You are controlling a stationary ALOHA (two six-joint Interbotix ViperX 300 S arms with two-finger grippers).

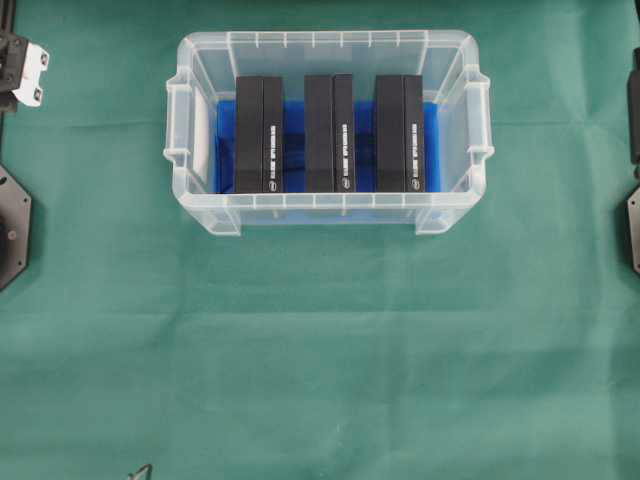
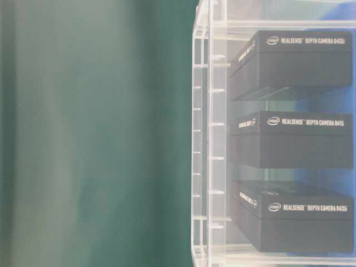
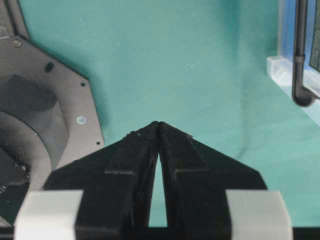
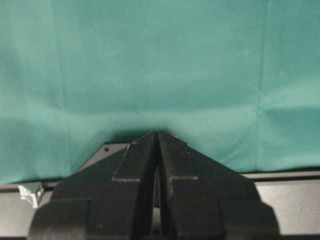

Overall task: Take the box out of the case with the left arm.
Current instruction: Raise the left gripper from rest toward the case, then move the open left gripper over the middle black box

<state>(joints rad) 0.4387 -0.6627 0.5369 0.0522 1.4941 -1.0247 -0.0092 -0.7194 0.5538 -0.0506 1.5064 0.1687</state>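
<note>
The case (image 1: 200, 70) is a clear plastic tub with a blue lining, standing on the green cloth at the upper middle. Three black boxes stand side by side inside it: left (image 1: 258, 135), middle (image 1: 330, 133) and right (image 1: 400, 133). The table-level view shows their white lettering through the case wall (image 2: 203, 139). The left arm's head (image 1: 22, 70) sits at the far upper left, well apart from the case. My left gripper (image 3: 157, 124) is shut and holds nothing; a case corner (image 3: 280, 67) shows at its far right. My right gripper (image 4: 158, 133) is shut and holds nothing, above bare cloth.
The left arm's black base plate (image 1: 12, 225) lies at the left edge and the right arm's base (image 1: 633, 225) at the right edge. A black bent rod (image 3: 300, 55) hangs in front of the case corner in the left wrist view. Green cloth (image 1: 320, 350) covers the table.
</note>
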